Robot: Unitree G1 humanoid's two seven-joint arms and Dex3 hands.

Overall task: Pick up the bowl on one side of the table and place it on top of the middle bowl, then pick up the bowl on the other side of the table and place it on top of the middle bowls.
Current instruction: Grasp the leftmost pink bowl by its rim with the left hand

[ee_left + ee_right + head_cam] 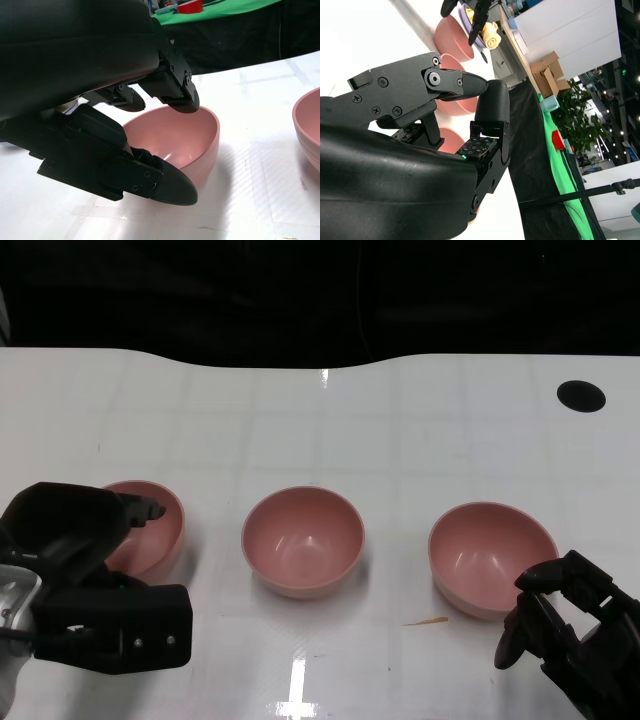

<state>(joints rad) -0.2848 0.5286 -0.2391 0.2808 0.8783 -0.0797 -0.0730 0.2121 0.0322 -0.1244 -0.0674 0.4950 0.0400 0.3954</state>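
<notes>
Pink rounded bowls of smooth plastic-like material are set in a row on the glossy white table (pixel 400 440): a left pink bowl (pixel 160 530), a middle pink bowl (pixel 303 540) and a right pink bowl (pixel 490 555), each well apart from its neighbour and all upright.

The left hand (pixel 85 540) is seen over the near side of the left pink bowl. In the left wrist view its black fingers (pixel 175 95) are spread on both sides of the bowl wall (pixel 200 145), upper ones above the far rim, a lower one (pixel 165 182) against the near side. The fingers are apart around the bowl; whether the rim is actually pinched cannot be told, and the bowl is seen resting on the table.

The right hand (pixel 565 625) is placed just beside the near right edge of the right pink bowl, with one fingertip close to the rim. In the right wrist view its fingers (pixel 465 85) are seen curled partly inward with nothing between them, the bowls showing beyond in a line.

A small tan sliver (pixel 425 621) lies on the table between the middle and right bowls, near the front. A black round hole (pixel 581 395) is seen at the far right of the tabletop.
</notes>
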